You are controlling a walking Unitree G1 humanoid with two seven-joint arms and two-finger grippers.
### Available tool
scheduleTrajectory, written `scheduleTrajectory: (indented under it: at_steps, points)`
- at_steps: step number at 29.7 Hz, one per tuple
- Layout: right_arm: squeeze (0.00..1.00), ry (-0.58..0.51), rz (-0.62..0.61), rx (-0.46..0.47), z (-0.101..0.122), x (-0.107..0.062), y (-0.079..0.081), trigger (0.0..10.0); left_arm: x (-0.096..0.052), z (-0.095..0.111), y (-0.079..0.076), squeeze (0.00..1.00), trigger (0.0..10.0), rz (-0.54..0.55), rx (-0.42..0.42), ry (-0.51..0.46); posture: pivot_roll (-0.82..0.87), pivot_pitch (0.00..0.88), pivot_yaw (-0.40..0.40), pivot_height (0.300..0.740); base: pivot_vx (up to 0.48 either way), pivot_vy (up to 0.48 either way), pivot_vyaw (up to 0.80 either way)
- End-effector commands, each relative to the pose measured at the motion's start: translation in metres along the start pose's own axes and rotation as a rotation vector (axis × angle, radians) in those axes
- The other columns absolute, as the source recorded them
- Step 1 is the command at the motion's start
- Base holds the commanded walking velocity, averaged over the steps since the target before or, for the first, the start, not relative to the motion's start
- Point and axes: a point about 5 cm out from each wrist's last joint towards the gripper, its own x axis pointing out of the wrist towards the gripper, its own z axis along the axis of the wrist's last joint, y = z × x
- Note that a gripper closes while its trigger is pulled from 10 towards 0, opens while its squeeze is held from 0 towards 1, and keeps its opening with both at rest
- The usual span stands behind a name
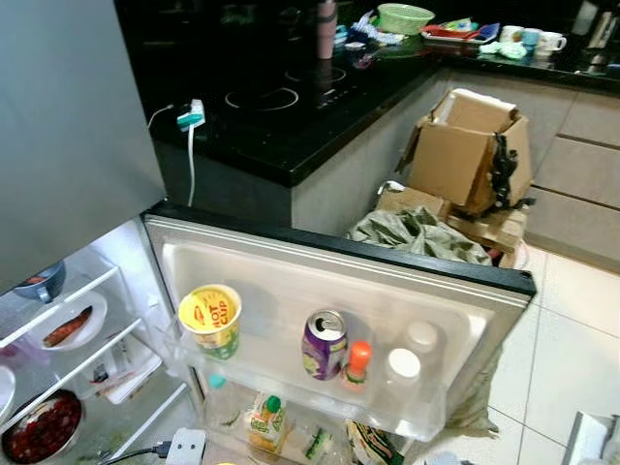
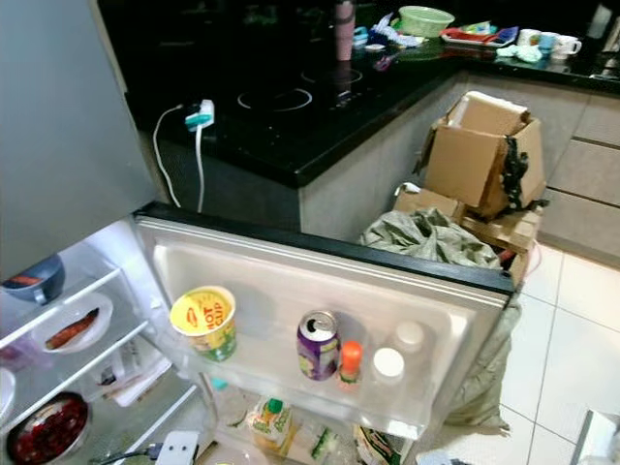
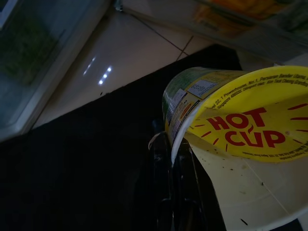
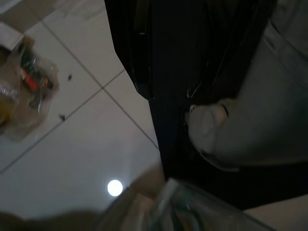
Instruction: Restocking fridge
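Note:
The fridge door (image 1: 407,263) stands open, and its upper shelf holds a yellow Hot Cup noodle cup (image 1: 211,318), a purple can (image 1: 324,345), a small orange-capped bottle (image 1: 357,362) and two white-capped bottles (image 1: 404,366). The lower door shelf carries a green-capped bottle (image 1: 266,418) and packets. In the left wrist view my left gripper (image 3: 172,161) is shut on the rim of a second Hot Cup (image 3: 240,134), held tilted over a dark mat and floor tiles. The right wrist view is dim, with a bag of goods (image 4: 24,91) on the tiles.
Inside the fridge at left are glass shelves with a plate of sausage (image 1: 66,327), a blue bowl (image 1: 41,281) and a bowl of red food (image 1: 44,428). A black counter with a cooktop (image 1: 281,97) lies behind; cardboard boxes (image 1: 470,160) and a green sack (image 1: 417,235) stand beyond the door.

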Motion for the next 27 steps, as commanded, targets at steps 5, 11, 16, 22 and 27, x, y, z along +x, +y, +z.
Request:
scheduleTrajectory:
  at_steps: [5,11,16,22,27]
  points:
    - [0.0,-0.085,-0.019,0.023,0.016,-0.003,-0.018,10.0,-0.002,-0.004,0.006,0.0,10.0,0.025,-0.01,0.009,-0.05,0.0,0.015,0.74,0.0,-0.232,0.0]
    - [0.0,-0.159,0.075,-0.018,0.031,-0.008,-0.027,10.0,-0.003,-0.005,0.01,0.0,10.0,0.041,-0.013,0.009,-0.05,0.0,0.017,0.74,0.0,0.0,0.0]
    - [0.0,-0.223,0.243,-0.093,0.046,-0.016,-0.037,10.0,-0.003,-0.005,0.012,0.0,10.0,0.049,-0.012,0.008,-0.06,0.0,0.019,0.74,0.0,0.0,0.0]
    - [0.0,-0.309,0.503,-0.157,0.063,-0.034,-0.048,10.0,-0.004,-0.004,0.017,0.0,10.0,0.064,-0.021,-0.002,-0.05,0.0,0.02,0.74,0.0,0.0,0.0]
    - [0.0,-0.332,0.646,-0.196,0.069,-0.054,-0.068,10.0,-0.007,-0.004,0.025,0.0,10.0,0.087,-0.052,-0.014,-0.05,0.0,0.026,0.74,0.0,0.0,0.0]
